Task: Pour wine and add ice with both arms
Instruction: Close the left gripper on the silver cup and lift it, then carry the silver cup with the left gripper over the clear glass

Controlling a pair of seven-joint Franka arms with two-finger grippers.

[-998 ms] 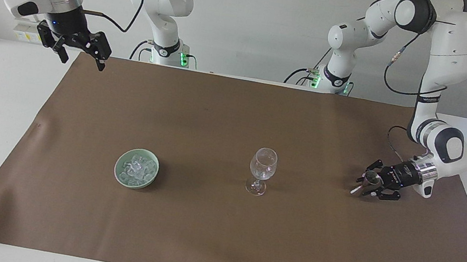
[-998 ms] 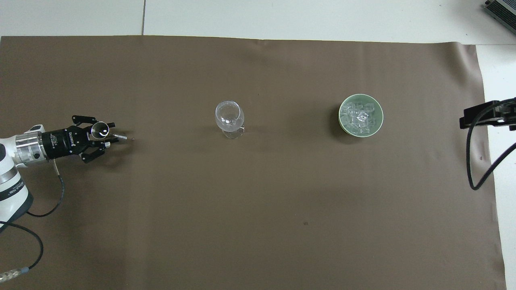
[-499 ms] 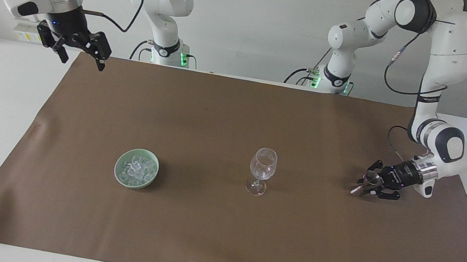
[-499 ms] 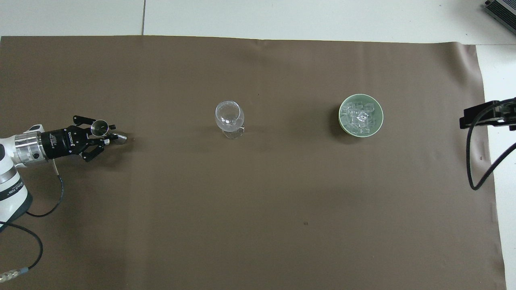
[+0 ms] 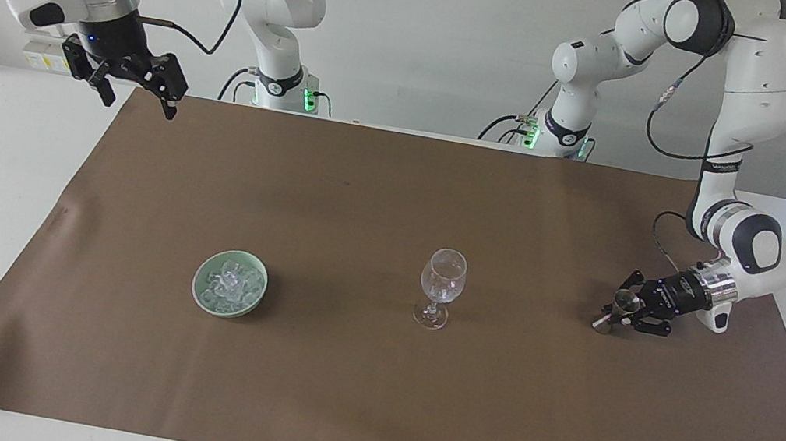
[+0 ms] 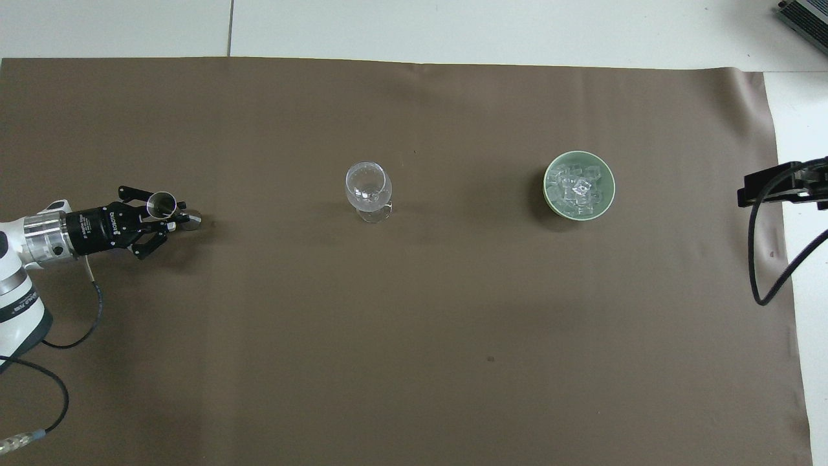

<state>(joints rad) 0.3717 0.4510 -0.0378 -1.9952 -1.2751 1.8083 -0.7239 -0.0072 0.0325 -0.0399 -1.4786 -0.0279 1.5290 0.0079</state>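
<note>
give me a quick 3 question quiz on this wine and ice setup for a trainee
1. True or false: the ice lies in the green bowl.
2. What is the left claw shut on? A) the wine glass B) a small metal cup C) an ice cube
3. Which claw hangs open in the air over the edge of the brown mat, holding nothing?

Key: 1 true; 2 B; 3 the right claw, at the right arm's end of the table.
</note>
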